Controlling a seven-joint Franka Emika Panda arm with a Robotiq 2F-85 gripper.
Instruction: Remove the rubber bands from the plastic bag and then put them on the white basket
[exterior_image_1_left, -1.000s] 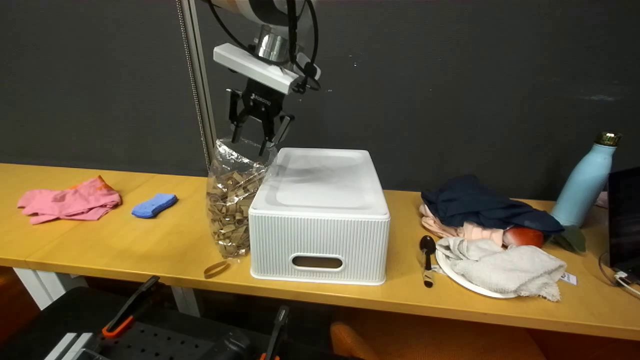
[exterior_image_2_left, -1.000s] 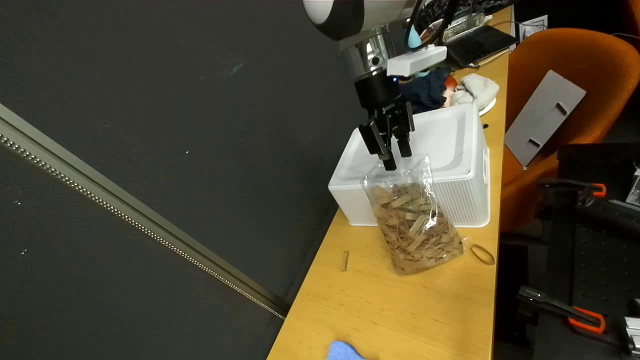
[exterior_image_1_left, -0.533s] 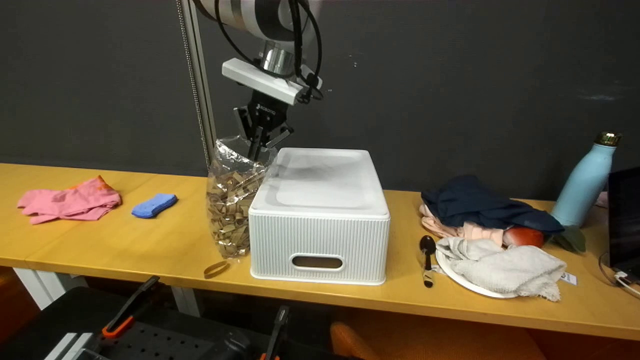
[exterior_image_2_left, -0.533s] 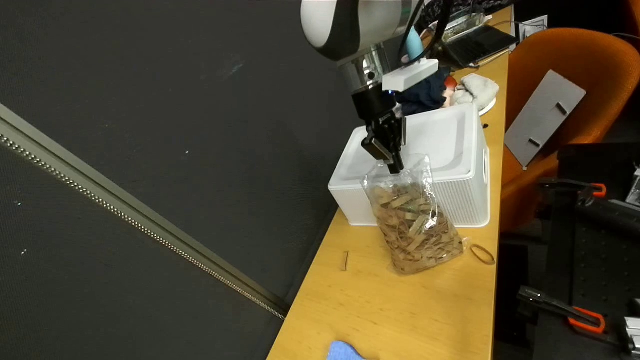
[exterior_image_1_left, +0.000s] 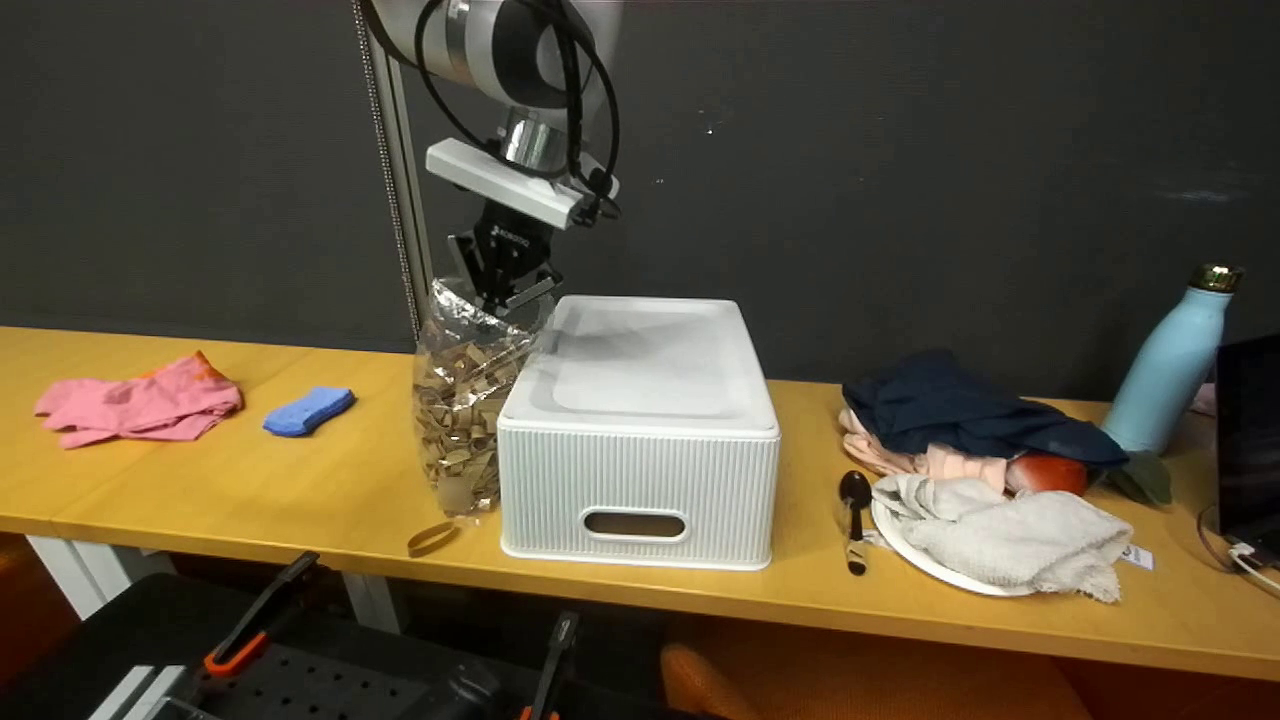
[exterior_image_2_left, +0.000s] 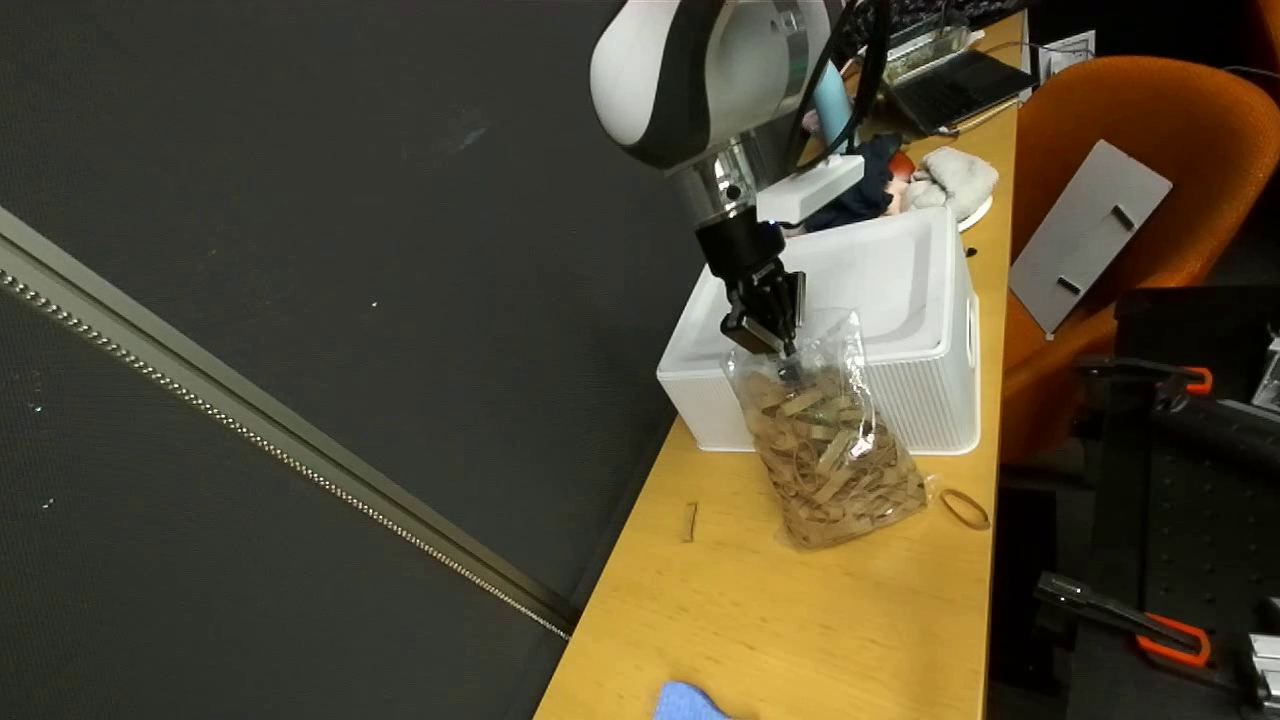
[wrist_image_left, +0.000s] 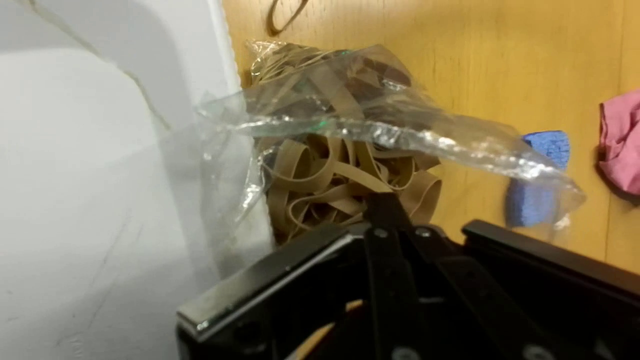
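- Down in the mouth of the plastic bag (wrist_image_left: 425, 140), the gripper (wrist_image_left: 385, 202) has its two fingers pressed together. Can't tell if a band is caught between them or if the tips touch any.
- Those tips look dim through the clear plastic in an exterior view.
- The rubber bands (wrist_image_left: 325, 175) are a big tan-brown tangle inside the bag, right by the fingertips in the wrist view.
- Bag's standing upright on the wooden table (exterior_image_1_left: 250, 480), snug beside the white basket (exterior_image_1_left: 640, 470). Honestly can't tell if they're touching.
- Basket has its flat side up, with ribbed walls and an oval slot handle low down in an exterior view.
- One loose band (exterior_image_1_left: 433, 540) lies on the table near the bag's bottom, close to the edge, in both exterior views.
- Out on the bag's side, away from the basket: a blue cloth (exterior_image_1_left: 309, 411), then a pink cloth (exterior_image_1_left: 140, 397).
- Other side of the basket: a dark spoon (exterior_image_1_left: 855, 520), then a white plate (exterior_image_1_left: 920, 553) with a pale cloth (exterior_image_1_left: 1000, 530) bunched up on it.
- Behind the plate, a dark blue cloth (exterior_image_1_left: 960, 410), then a light blue bottle (exterior_image_1_left: 1165, 370).
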